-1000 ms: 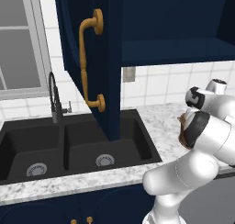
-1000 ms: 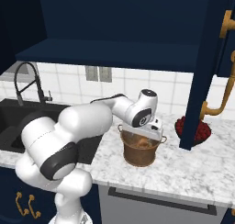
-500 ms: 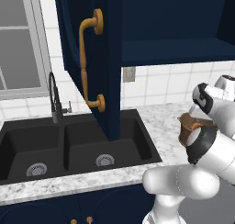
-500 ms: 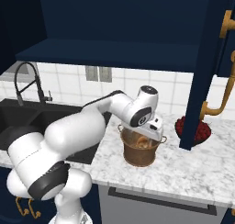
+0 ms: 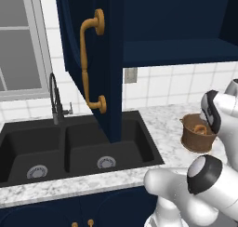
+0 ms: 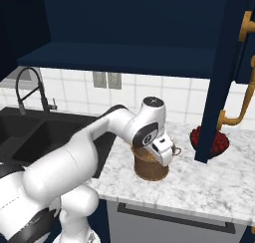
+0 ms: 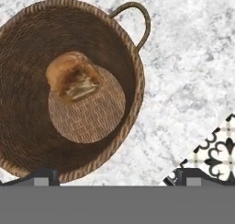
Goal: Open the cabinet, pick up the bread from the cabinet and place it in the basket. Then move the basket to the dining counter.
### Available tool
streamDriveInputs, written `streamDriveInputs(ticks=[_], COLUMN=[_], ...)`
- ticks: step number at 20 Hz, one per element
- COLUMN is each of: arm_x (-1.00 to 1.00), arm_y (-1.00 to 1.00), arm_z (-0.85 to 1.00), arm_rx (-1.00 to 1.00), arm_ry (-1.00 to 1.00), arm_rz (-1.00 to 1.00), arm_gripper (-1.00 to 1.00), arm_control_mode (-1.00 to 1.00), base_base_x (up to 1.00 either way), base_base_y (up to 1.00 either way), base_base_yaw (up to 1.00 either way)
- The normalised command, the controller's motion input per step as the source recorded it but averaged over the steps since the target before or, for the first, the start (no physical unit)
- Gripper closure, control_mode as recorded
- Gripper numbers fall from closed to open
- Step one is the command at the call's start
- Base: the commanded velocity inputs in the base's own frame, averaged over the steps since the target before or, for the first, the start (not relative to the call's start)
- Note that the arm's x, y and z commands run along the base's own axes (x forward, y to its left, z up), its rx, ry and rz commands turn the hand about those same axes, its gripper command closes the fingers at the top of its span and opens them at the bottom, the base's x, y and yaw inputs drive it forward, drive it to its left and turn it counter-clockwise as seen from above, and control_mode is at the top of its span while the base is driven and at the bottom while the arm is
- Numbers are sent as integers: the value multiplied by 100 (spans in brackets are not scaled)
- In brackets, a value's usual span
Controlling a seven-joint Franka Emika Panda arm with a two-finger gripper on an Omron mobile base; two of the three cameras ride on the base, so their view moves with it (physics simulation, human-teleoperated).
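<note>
One bun, golden-brown and rounded, lies in the basket (image 7: 69, 87): you see the bread (image 7: 73, 76) from the hand view as a small lump with a darker, creased middle, resting at the edge of the flat woven floor where it meets the sloping inner wall. Its slightly longer axis runs from the upper left to the lower right of that view, though the shape is close to round. You can also catch it as a small tan spot inside the basket (image 5: 197, 133) from the left base view.

You see the basket as round, brown and woven, tapering down to a smaller base, with a thin loop handle at its rim toward the top right of the hand view. It stands upright on the marbled table (image 7: 183, 67), near the table's edge, where patterned floor tile shows at the lower right. It holds the bread alone.

Your hand (image 7: 117, 175) hangs directly above the basket, looking straight down into it. Its two dark fingertips (image 7: 43, 176) stand wide apart, one over the basket's near rim and the other past the table's edge, and they grip nothing.

From the right base view, the basket (image 6: 149, 167) sits partly behind your wrist, and a dark bowl of red fruit (image 6: 209, 142) stands near it on the same table. The cabinet door (image 5: 93, 58) hangs open beside the black double sink (image 5: 69, 149).
</note>
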Motion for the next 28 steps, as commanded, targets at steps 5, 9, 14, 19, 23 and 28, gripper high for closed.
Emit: streamDriveInputs(ticks=[5,9,14,19,23,28], arm_x=[-13,0,20,45,14,5], arm_y=[0,0,9,2,0,-6], arm_z=[-2,-1,-15,-13,-23,-32], arm_rx=[10,21,3,0,4,8], arm_ry=[5,2,13,9,3,1], arm_rz=[-49,-30,-10,-1,0,0], arm_gripper=[-100,-100,-100,-100,-100,-100], arm_control_mode=[-100,-100,-100,-100,-100,-100], base_base_x=[0,0,0,0,0,0], base_base_y=[0,0,0,0,0,0], base_base_yaw=[0,0,0,0,0,0])
